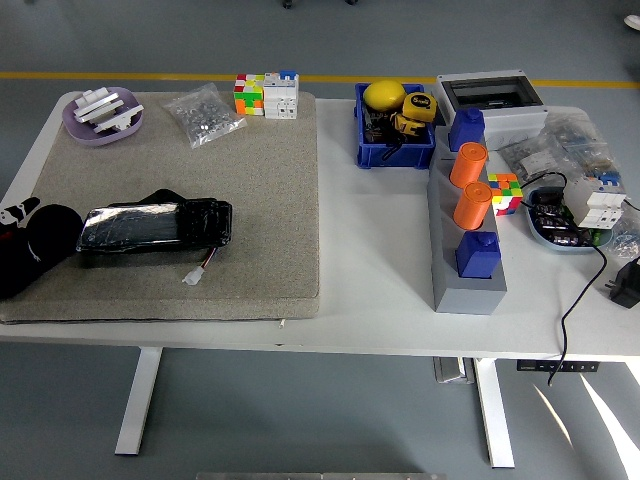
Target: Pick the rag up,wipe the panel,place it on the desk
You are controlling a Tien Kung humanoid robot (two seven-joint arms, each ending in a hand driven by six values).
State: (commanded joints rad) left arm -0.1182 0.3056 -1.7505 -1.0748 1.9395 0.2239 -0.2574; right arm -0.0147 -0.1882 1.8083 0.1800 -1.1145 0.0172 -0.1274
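At the mat's left edge, left hand [22,250], grip unclear, touches black rag [50,232]

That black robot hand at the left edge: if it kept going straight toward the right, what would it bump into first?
Hard to say: first in its path is the shiny black wrapped pack lying on the beige mat. The left hand sits right beside its left end, though height above the mat is unclear, so it may bump into the pack or pass above it.

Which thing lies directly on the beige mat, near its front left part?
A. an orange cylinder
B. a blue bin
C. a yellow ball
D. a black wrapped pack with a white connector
D: the black pack rests on the mat at its front left, its white connector beside it; the yellow ball sits in the blue bin off the mat.
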